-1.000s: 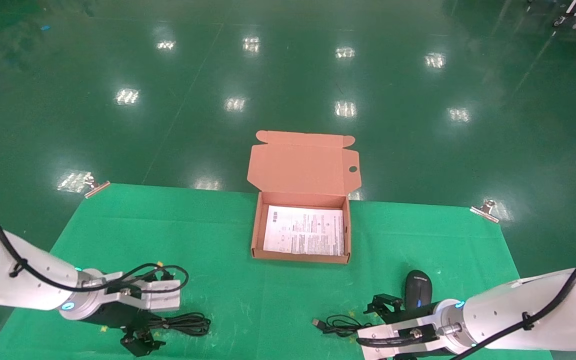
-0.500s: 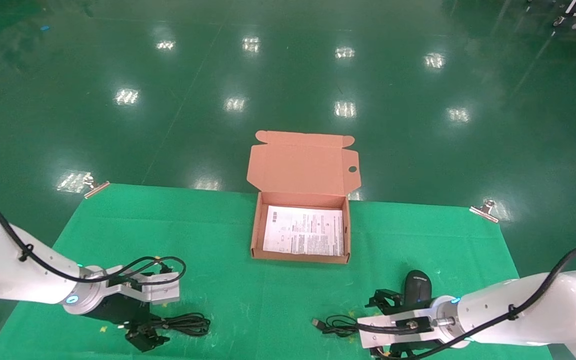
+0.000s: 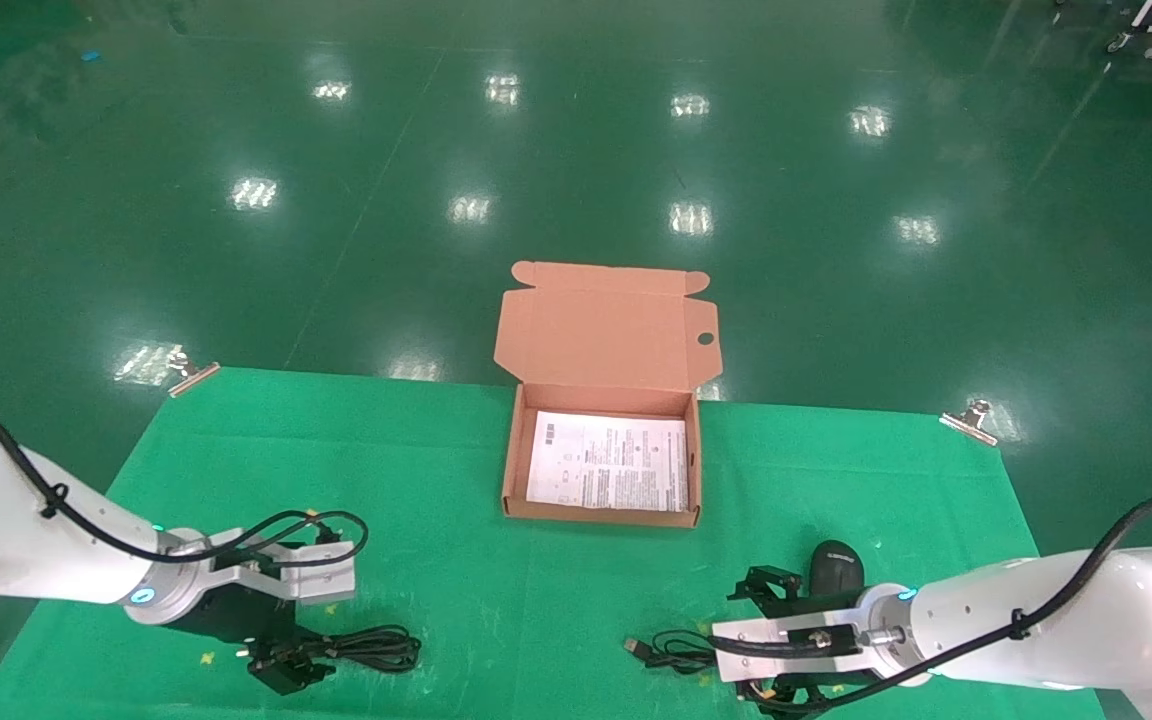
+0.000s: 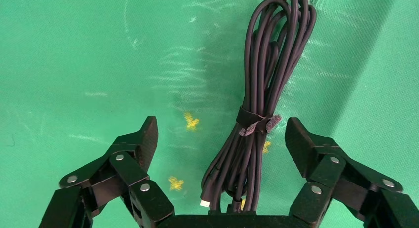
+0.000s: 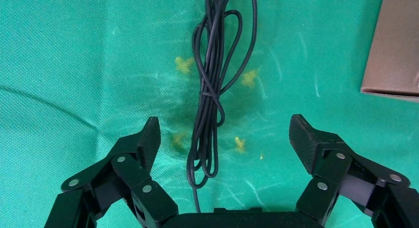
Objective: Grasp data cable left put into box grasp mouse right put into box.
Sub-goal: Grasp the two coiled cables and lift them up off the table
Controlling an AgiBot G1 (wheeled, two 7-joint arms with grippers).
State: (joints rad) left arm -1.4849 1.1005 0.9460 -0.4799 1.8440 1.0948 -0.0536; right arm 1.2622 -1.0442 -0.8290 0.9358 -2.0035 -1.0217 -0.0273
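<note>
The data cable (image 3: pixel 368 648) is a strapped black bundle lying on the green cloth at the front left. My left gripper (image 3: pixel 281 662) is low over its near end. In the left wrist view the cable (image 4: pixel 262 89) runs between the fingers of the left gripper (image 4: pixel 222 134), which is open and touches nothing. The black mouse (image 3: pixel 834 565) sits at the front right, partly hidden behind my right wrist. My right gripper (image 3: pixel 774 642) is open over the mouse's thin cord (image 3: pixel 671 650). In the right wrist view that cord (image 5: pixel 212 89) lies between the spread fingers of the right gripper (image 5: pixel 225 131). The orange box (image 3: pixel 511 470) stands open in the middle.
A white leaflet (image 3: pixel 608 463) lies flat in the box, whose lid (image 3: pixel 606 325) stands up at the back. A box corner (image 5: pixel 395 45) shows in the right wrist view. Metal clips (image 3: pixel 971 420) hold the cloth's far corners. Green floor lies beyond.
Both arms have sunk lower over the cloth. The left gripper has come down around the cable's near end, and the right gripper has settled over the mouse cord.
</note>
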